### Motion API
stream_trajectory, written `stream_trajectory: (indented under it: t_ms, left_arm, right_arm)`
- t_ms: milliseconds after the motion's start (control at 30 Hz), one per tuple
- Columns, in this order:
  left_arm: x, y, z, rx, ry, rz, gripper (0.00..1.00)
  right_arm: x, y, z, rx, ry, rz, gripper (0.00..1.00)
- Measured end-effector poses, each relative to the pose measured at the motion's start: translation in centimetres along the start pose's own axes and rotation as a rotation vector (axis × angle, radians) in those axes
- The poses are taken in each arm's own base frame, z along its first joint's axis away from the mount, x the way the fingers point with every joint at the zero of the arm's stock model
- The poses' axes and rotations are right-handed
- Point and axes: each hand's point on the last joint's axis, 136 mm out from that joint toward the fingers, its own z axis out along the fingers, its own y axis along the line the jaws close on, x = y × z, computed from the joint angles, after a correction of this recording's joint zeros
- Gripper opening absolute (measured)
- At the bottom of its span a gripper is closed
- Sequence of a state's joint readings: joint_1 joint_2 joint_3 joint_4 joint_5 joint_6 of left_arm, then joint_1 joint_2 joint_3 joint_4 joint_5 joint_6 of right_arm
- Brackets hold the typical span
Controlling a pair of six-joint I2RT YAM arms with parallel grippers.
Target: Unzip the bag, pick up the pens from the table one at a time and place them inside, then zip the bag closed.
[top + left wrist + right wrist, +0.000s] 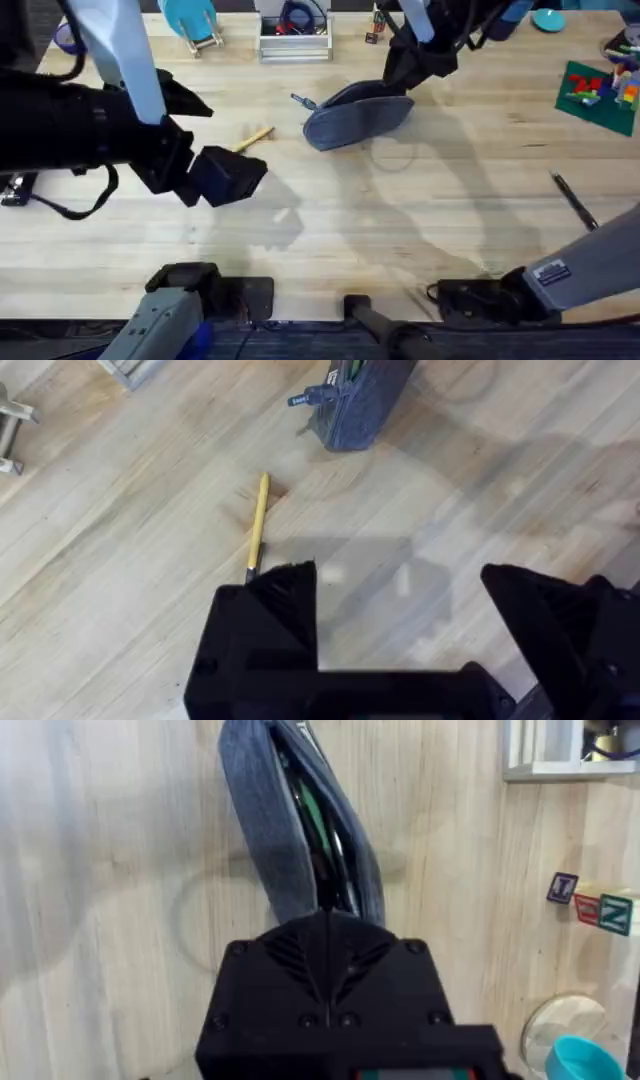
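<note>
The blue-grey bag point(355, 118) lies on the table point(330, 230) at the back centre, its zipper apart and green showing inside point(312, 812). Its dark pull tab point(300, 101) sticks out at the left end. My right gripper point(410, 72) is shut on the bag's right end point(325, 935). A tan-yellow pen point(255, 138) lies left of the bag. My left gripper point(222, 142) hovers open just left of this pen point(258, 525), fingers wide apart point(400, 590) and holding nothing. A dark pen point(573, 198) lies far off at the right.
A white tray point(293, 42) and a blue stand point(190, 20) sit along the back edge. A green baseplate with bricks point(600, 92) is at the back right. Letter blocks point(600, 907) stand near the bag. Bare wood point(400, 230) stretches between the bag and the front edge.
</note>
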State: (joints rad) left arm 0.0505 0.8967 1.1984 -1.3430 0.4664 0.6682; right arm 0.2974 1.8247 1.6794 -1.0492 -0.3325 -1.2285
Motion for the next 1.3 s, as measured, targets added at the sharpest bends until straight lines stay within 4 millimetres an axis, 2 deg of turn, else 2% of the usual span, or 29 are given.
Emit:
stream_trajectory:
  t_ms: [233, 700, 1133, 1300]
  left_arm:
    - [0.0, 0.0, 0.0, 0.0, 0.0, 0.0, 0.993]
    - [0.0, 0.0, 0.0, 0.0, 0.0, -0.003, 0.993]
    - [0.0, 0.0, 0.0, 0.0, 0.0, -0.003, 0.993]
    - [0.0, 0.0, 0.0, 0.0, 0.0, -0.003, 0.993]
  right_arm:
    - [0.8, -0.3, 2.1, -0.036, 0.013, 0.015, 0.03]
    - [0.9, -1.3, 4.6, -0.034, 0.012, 0.002, 0.03]
    - [0.8, -1.5, 4.9, -0.033, 0.011, -0.001, 0.03]
    - [1.3, -1.2, 6.0, -0.061, 0.021, 0.009, 0.03]
